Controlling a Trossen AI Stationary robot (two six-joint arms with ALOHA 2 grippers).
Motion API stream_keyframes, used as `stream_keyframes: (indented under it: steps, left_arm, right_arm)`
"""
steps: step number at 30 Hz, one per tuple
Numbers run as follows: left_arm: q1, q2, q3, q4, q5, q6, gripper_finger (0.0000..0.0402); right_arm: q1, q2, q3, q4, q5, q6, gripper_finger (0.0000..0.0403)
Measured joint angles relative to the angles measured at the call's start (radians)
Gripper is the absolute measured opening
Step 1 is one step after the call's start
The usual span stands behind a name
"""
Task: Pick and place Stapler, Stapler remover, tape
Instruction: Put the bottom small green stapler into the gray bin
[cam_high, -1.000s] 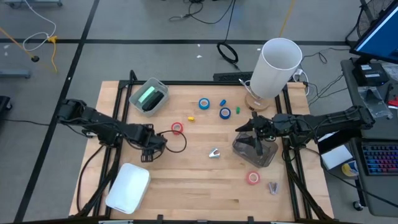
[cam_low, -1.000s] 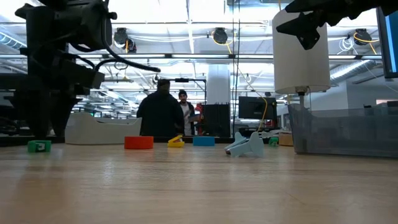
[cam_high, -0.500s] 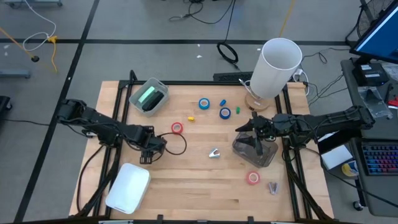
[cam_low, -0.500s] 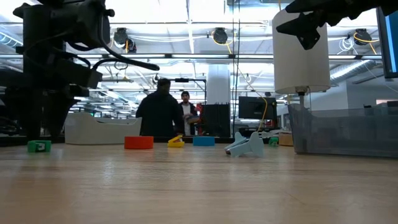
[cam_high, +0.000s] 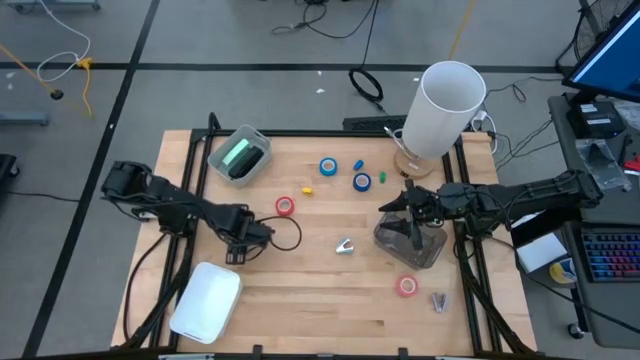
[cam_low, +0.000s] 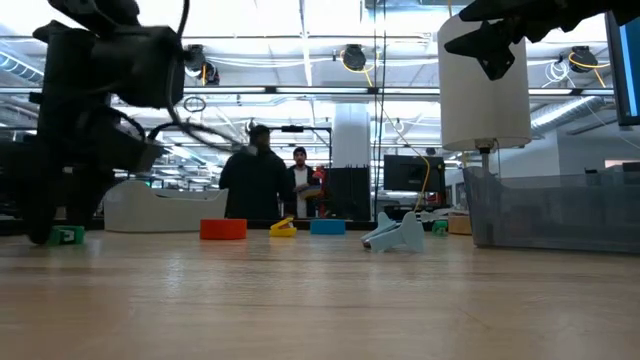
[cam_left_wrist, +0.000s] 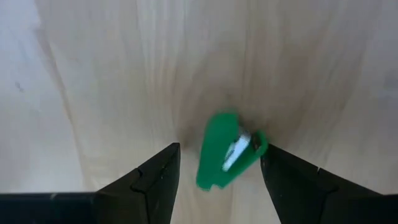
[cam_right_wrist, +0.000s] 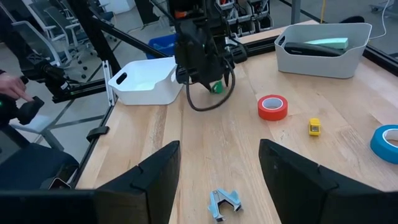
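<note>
The wooden table (cam_high: 300, 300) is standing in a big room with bright ceiling lights. Far behind it, two people (cam_low: 262, 180) are standing together. On the table are a white tub (cam_high: 205, 302) at the near left, a grey bin (cam_high: 240, 156) with a green stapler inside at the far left, a clear box (cam_high: 410, 245) on the right, and a tall white cylinder (cam_high: 445, 108) at the far right.

Two blue tape rolls (cam_high: 328, 167) are lying at the far middle. One red tape roll (cam_high: 285, 206) is sitting left of the middle and another red roll (cam_high: 406, 287) is near the right front. A small pale blue staple remover (cam_high: 345, 246) is lying in the middle.

The left gripper (cam_high: 240, 245) is hiding what is under it from above. Its wrist camera is showing a small green thing (cam_left_wrist: 225, 151) between its open fingers (cam_left_wrist: 155, 177), blurry and hard to name.

The left arm is reaching low across the table. The right gripper (cam_high: 412, 222) is hanging over the clear box, its fingers spread and holding nothing.
</note>
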Motion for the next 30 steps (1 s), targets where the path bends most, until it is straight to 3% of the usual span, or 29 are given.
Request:
stream_keyframes:
  steps: [7,19,30]
  left_arm:
    - [0.006,0.029,0.000,0.005,0.011,0.032,0.0222]
    - [0.005,0.022,-0.003,0.025,0.021,0.024,0.0156]
    - [0.009,0.005,-0.001,0.058,0.009,0.014,0.0170]
  right_arm:
    - [0.000,0.000,0.000,0.001,0.000,0.000,0.0210]
    - [0.000,0.000,0.000,0.001,0.001,0.006,0.0210]
    - [0.000,0.000,0.000,0.000,0.001,0.007,0.0210]
